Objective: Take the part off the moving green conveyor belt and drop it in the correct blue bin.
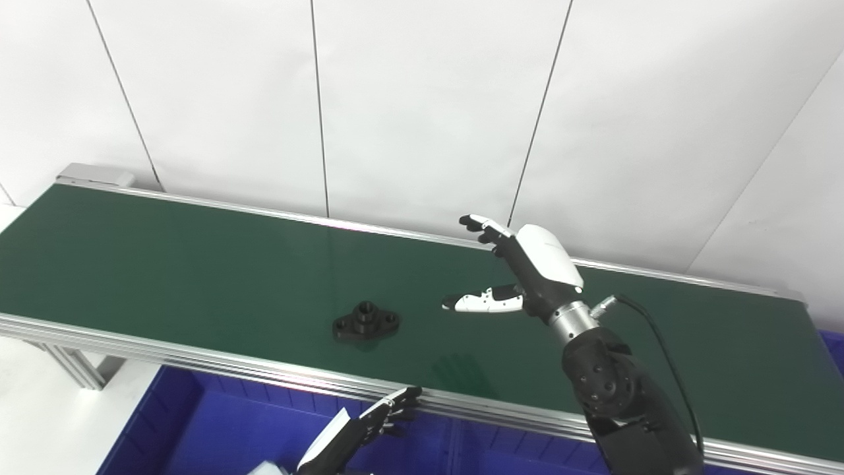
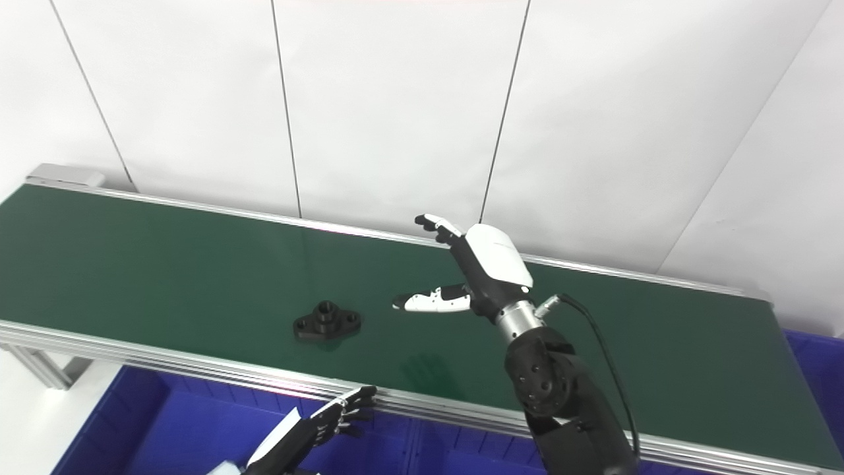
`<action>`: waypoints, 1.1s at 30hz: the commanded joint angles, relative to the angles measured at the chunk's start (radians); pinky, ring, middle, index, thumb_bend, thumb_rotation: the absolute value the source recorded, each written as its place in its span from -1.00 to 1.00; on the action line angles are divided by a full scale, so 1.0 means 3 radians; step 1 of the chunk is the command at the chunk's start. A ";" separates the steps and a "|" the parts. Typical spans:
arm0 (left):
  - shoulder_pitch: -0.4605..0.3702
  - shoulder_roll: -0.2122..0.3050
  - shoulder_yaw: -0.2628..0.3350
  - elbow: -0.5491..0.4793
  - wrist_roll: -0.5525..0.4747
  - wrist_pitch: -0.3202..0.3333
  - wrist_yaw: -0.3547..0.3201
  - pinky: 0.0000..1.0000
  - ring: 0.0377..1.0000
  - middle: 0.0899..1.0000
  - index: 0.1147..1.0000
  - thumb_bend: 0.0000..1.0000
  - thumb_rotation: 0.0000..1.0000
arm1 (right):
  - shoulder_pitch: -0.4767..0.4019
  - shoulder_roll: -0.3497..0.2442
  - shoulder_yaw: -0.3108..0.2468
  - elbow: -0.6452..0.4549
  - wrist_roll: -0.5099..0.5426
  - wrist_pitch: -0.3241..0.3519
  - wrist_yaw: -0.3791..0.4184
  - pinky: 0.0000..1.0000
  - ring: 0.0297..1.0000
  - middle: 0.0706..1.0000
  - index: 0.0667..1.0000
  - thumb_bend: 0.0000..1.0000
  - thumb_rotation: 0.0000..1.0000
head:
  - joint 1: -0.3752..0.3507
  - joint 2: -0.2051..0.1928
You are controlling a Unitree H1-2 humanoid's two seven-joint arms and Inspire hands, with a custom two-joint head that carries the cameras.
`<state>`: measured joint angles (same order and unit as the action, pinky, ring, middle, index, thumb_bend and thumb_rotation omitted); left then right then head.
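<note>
A black flanged part (image 1: 366, 321) with a raised round hub lies on the green conveyor belt (image 1: 165, 264), near its front rail. My right hand (image 1: 521, 270) is open above the belt, to the right of the part, thumb pointing toward it, not touching. My left hand (image 1: 369, 425) is low at the bottom, over the blue bin (image 1: 217, 429) in front of the belt, fingers extended and empty. The part also shows in the right eye view (image 2: 328, 321).
An aluminium rail (image 1: 198, 359) edges the belt's front. A second blue bin (image 1: 514, 455) adjoins the first beneath the rail, and another blue bin corner (image 1: 832, 343) shows at the far right. A white panelled wall stands behind the belt.
</note>
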<state>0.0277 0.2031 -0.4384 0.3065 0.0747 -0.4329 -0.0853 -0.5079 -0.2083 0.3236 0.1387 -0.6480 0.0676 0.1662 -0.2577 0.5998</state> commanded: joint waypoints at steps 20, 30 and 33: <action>0.0027 -0.0085 0.0149 -0.0237 0.0063 -0.0121 -0.0204 0.54 0.70 0.76 0.73 0.50 -0.14 | -0.0580 0.0100 0.0383 0.0489 -0.0155 -0.0027 0.0185 0.57 0.67 0.71 0.76 0.73 -0.22 | 0.0087 0.0179; 0.0010 -0.0098 0.0121 -0.0283 0.0186 -0.0122 -0.0177 0.57 0.67 0.72 0.72 0.51 -0.11 | -0.0600 0.0132 0.0638 0.0783 -0.0283 -0.0141 0.0176 0.61 0.67 0.68 0.72 0.74 -0.32 | 0.0110 0.0241; 0.0020 -0.0119 0.0131 -0.0299 0.0189 -0.0121 -0.0180 0.56 0.67 0.71 0.71 0.52 -0.11 | -0.0588 0.0113 0.0697 0.0872 -0.0307 -0.0172 0.0163 0.62 0.67 0.68 0.71 0.74 -0.33 | 0.0124 0.0275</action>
<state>0.0475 0.1773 -0.4005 0.2539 0.1315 -0.4330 -0.1414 -0.6419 -0.1736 0.5333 0.4103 -0.7339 0.0640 0.2337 -0.2224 0.6780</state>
